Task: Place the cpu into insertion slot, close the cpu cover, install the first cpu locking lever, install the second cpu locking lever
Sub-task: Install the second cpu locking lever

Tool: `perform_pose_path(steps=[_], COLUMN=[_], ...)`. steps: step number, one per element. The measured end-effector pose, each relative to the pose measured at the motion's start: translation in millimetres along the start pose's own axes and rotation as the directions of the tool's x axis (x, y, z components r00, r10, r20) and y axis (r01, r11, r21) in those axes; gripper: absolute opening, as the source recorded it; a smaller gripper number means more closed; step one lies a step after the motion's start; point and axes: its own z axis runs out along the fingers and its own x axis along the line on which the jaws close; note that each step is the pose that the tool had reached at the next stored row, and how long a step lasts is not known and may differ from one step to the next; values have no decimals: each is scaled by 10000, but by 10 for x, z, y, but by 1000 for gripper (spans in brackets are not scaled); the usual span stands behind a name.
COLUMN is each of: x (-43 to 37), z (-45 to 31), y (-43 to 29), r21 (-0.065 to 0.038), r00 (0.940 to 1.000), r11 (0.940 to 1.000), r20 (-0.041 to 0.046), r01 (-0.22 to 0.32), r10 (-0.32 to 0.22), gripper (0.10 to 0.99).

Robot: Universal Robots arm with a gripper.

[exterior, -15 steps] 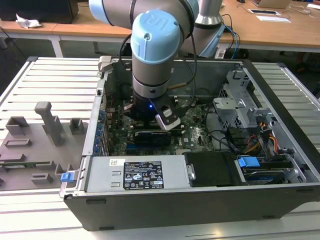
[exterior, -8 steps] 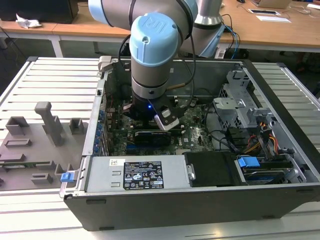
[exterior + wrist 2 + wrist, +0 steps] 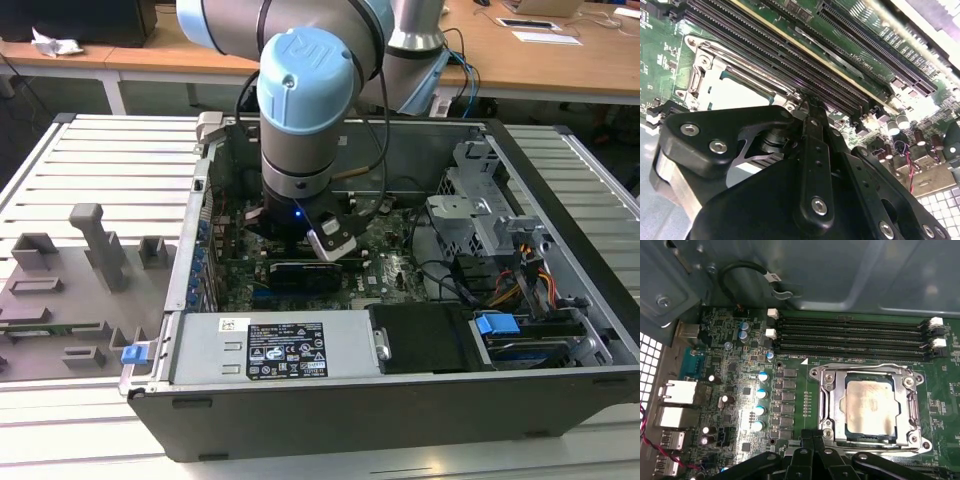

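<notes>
CPU [image 3: 871,405] is seated in the slot under the closed cover [image 3: 832,395], with the gripper [image 3: 807,102], fingers together and empty, lowered beside it, so lever locking is judged the step in hand.

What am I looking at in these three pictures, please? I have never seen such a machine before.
The grey and blue machine is a robot arm. In the exterior view it reaches down into an open computer case that stands on a slatted metal table. The two wrist views come from cameras riding near the arm's end. In the first wrist view you see the green motherboard with long black memory slots. The silvery square cpu sits in the insertion slot, and the metal cpu cover frames it. The black gripper hangs just beside this socket; I see nothing held in it. Grey holders lie on the table at the exterior view's left.
</notes>
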Motion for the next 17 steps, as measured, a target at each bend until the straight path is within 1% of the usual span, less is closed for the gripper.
perform_pose_path(steps=[4, 8, 12, 14, 17], x=[4, 4, 4, 4, 4], z=[-2, -32, -43, -55, -93], y=[0, 9, 12, 15, 27], r21=[0, -2, -3, -1, -3], r00=[10000, 10000, 10000, 10000, 10000], r11=[10000, 10000, 10000, 10000, 10000], r20=[0, 1, 0, -1, 0], r01=[0, 1, 1, 0, 0], r10=[0, -1, -1, 0, 0], gripper=[106, 106, 106, 106, 106])
